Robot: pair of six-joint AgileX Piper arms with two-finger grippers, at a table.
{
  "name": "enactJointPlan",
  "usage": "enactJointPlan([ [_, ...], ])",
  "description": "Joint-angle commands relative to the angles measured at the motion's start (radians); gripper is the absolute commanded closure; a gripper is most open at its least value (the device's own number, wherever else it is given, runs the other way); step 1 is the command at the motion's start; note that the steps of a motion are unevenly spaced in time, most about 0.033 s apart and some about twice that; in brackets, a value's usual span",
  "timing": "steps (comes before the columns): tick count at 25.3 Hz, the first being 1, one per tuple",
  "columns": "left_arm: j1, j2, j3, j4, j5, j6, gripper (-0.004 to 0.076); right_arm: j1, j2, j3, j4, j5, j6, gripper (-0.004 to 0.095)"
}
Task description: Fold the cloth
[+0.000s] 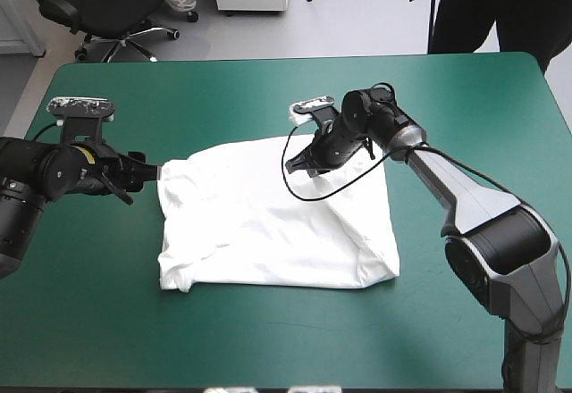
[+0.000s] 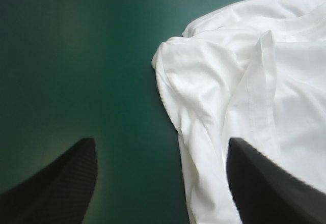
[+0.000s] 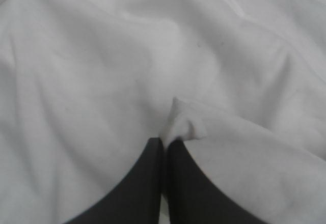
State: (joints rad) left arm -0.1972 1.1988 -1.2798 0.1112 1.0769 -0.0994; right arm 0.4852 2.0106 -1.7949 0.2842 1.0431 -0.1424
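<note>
We see a white short-sleeved fabric T-shirt (image 1: 259, 232) lying in a rough, rumpled square on the teal-green table cover (image 1: 107, 321). We judge the folding only partly done, with neat folds left to make. The right pincer (image 3: 165, 141) is clenched on a pinch of the fabric, with more cloth under and ahead of it. The left pincer (image 2: 160, 142) is released, and the T-shirt's edge lies well below its fingers.

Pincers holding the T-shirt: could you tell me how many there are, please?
1. The right pincer is shut on the T-shirt near its far edge; the left pincer stands open at its left corner.
</note>
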Motion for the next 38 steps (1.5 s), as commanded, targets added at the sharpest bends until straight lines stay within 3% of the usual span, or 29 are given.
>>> enactJointPlan([
  [1, -0.002, -0.021, -0.031, 0.005, -0.029, -0.010, 0.0204, 0.001, -0.027, -0.033, 0.014, -0.049, -0.002, 0.0853],
  [7, -0.002, -0.021, -0.031, 0.005, -0.022, -0.010, 0.0204, 0.001, 0.045, -0.033, 0.070, 0.009, -0.002, 0.0390],
  [9, -0.002, -0.021, -0.031, 0.005, -0.018, -0.010, 0.0204, 0.001, 0.057, -0.033, 0.097, 0.042, -0.012, 0.0318],
  [14, -0.002, -0.021, -0.031, 0.005, -0.015, -0.010, 0.0204, -0.006, 0.012, -0.034, 0.061, 0.046, -0.036, 0.0361],
  [18, -0.002, -0.021, -0.031, 0.005, -0.013, -0.001, 0.0204, -0.023, -0.095, -0.034, -0.080, 0.061, -0.044, 0.0414],
  [22, -0.002, -0.021, -0.031, 0.005, -0.020, -0.001, 0.0204, -0.058, -0.208, -0.026, -0.114, 0.051, -0.043, 0.0428],
  [29, -0.002, -0.021, -0.031, 0.005, -0.015, -0.001, 0.0204, -0.173, -0.498, 0.239, -0.147, 0.024, -0.041, 0.0436],
  [33, -0.002, -0.021, -0.031, -0.005, 0.067, -0.005, 0.0204, -0.173, -0.666, 0.463, -0.147, 0.035, 0.004, 0.0436],
  [38, -0.030, -0.021, 0.085, -0.092, 0.114, -0.027, 0.0204, -0.173, -0.736, 0.560, -0.147, 0.010, 0.056, 0.0436],
])
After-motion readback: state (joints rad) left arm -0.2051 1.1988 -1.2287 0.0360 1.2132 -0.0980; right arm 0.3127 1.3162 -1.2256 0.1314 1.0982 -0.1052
